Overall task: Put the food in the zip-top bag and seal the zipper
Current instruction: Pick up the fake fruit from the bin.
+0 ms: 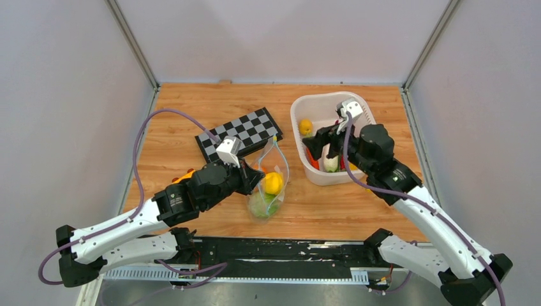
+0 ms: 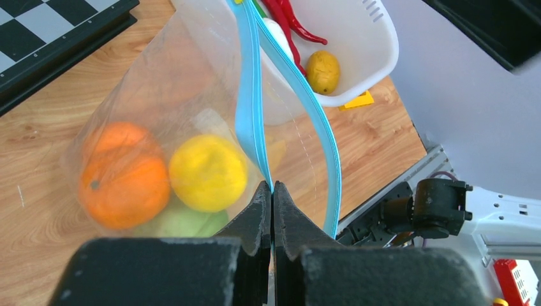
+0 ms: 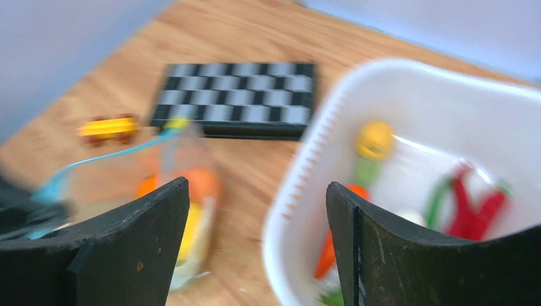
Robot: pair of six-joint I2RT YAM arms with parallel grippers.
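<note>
The clear zip-top bag (image 1: 268, 191) stands in the middle of the table with its mouth open. My left gripper (image 2: 273, 188) is shut on one side of the teal-blue zipper (image 2: 247, 95) and holds that edge up. Inside lie an orange (image 2: 124, 175), a yellow fruit (image 2: 207, 172) and a green cabbage (image 2: 185, 223). My right gripper (image 3: 257, 183) is open and empty, hovering over the left rim of the white basket (image 1: 306, 105). The basket holds a small yellow fruit (image 1: 306, 127), a white radish (image 1: 330, 162) and red peppers (image 3: 472, 204).
A folded chessboard (image 1: 239, 132) lies behind the bag. A yellow toy car (image 3: 108, 127) sits left of the bag, partly hidden under my left arm in the top view. Grey walls close in the table on three sides.
</note>
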